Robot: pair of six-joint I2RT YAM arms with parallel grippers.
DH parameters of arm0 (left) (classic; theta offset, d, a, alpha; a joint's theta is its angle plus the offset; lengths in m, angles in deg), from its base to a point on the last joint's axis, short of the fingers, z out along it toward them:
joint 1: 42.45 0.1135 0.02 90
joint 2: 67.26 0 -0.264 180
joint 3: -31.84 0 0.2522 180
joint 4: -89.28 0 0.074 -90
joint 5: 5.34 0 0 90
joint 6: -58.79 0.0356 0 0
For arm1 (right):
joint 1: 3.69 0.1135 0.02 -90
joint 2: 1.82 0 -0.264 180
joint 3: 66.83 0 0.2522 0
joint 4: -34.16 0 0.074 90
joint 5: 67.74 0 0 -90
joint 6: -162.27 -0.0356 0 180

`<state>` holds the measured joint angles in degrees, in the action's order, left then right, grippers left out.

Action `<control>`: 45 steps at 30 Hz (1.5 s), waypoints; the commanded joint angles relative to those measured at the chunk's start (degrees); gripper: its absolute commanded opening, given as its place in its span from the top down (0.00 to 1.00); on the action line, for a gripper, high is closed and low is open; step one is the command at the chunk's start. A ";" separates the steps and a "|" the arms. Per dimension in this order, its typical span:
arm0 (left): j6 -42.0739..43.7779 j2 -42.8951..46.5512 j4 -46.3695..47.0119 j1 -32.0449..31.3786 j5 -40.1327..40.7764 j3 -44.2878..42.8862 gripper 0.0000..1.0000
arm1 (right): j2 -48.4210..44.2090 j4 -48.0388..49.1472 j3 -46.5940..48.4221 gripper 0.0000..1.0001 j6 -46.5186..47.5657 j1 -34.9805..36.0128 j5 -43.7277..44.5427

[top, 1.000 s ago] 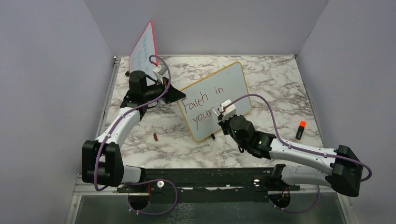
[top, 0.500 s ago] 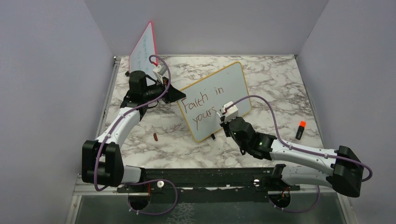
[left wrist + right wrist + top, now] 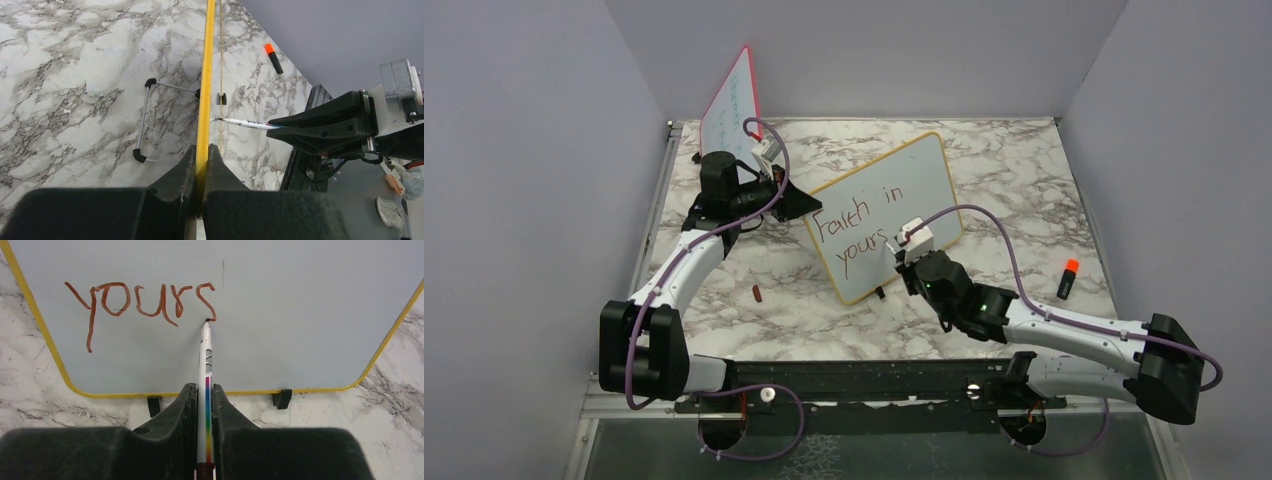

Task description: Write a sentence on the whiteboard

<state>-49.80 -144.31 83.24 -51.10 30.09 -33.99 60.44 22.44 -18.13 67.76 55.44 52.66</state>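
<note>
The whiteboard [image 3: 914, 185], yellow-framed, stands tilted mid-table on small black feet. On it the sentence [image 3: 856, 230] reads "Faith in" over "yours" in dark red. My left gripper [image 3: 806, 207] is shut on the board's left edge; in the left wrist view the yellow frame [image 3: 205, 90] runs up from between the fingers [image 3: 180, 170]. My right gripper [image 3: 894, 247] is shut on a white marker [image 3: 205, 375] with a rainbow stripe. Its tip touches the whiteboard [image 3: 310, 300] at the foot of the "s" of the sentence [image 3: 140, 302].
A red-framed board [image 3: 732, 100] leans at the back left behind the left arm. A black marker with an orange cap [image 3: 1066, 279] lies at the right. A small dark red cap [image 3: 756, 293] lies on the marble near the left arm. The board's wire stand [image 3: 145, 120] shows behind it.
The right gripper has moved slightly down the board, and the word has grown from "your" to "yours". The left arm and the board have stayed still.
</note>
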 commanded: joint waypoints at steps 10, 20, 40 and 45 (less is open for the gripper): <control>3.21 -1.92 -5.13 -1.11 2.18 0.53 1.00 | -2.18 3.65 0.34 0.99 -0.31 -0.02 -1.49; 3.21 -1.80 -5.10 -1.12 2.26 0.58 1.00 | -5.19 2.92 -1.19 0.99 0.07 -0.19 3.51; 2.99 -2.22 -5.18 -1.11 2.18 0.56 1.00 | -5.08 5.52 -2.51 0.99 0.03 -4.28 -2.65; 3.03 -2.13 -5.19 -1.11 2.26 0.51 1.00 | -3.94 6.13 -2.40 0.99 0.04 -4.79 -3.77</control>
<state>-49.80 -144.31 83.24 -51.10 30.09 -34.01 55.44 25.79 -20.25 67.78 51.26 50.82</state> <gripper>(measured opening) 0.037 0.167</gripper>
